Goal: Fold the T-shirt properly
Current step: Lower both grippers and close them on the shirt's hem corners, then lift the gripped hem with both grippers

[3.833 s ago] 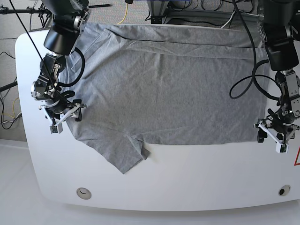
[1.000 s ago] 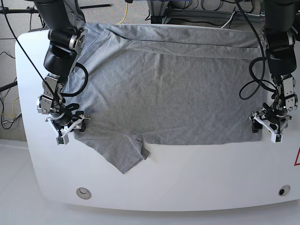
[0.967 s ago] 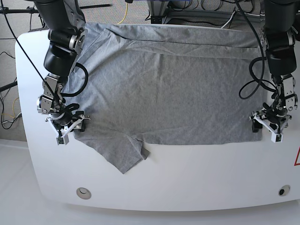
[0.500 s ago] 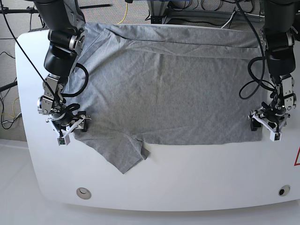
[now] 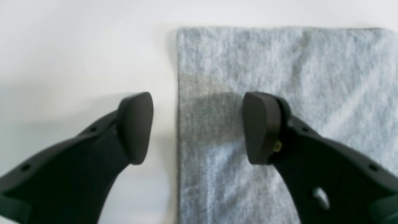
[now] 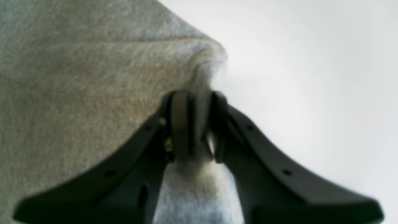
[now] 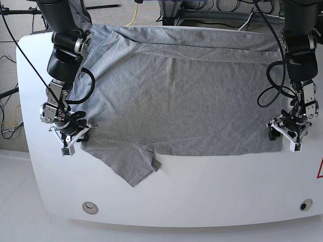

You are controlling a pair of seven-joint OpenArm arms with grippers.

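The heather-grey T-shirt point(image 7: 176, 96) lies spread flat, plain side up, on the white table point(image 7: 202, 191), with one sleeve point(image 7: 132, 169) pointing toward the front edge. My right gripper point(image 7: 73, 138) sits at the shirt's left edge. In the right wrist view this gripper point(image 6: 197, 124) is shut on a pinched fold of the T-shirt point(image 6: 77, 77). At the shirt's right hem corner, my left gripper point(image 7: 285, 137) stands open. Seen from the left wrist, it point(image 5: 199, 124) straddles the cloth edge: one finger over bare table, the other over the T-shirt point(image 5: 295, 62).
Two round holes point(image 7: 90, 206) point(image 7: 306, 205) mark the table's front corners. A red mark point(image 7: 320, 169) shows at the right edge. Black cable loops point(image 7: 265, 96) hang from both arms over the shirt. Cables and a stand lie behind the table.
My right gripper's jaws have shut on the shirt's left edge. The left gripper has crept slightly inward over the hem corner and stays open.
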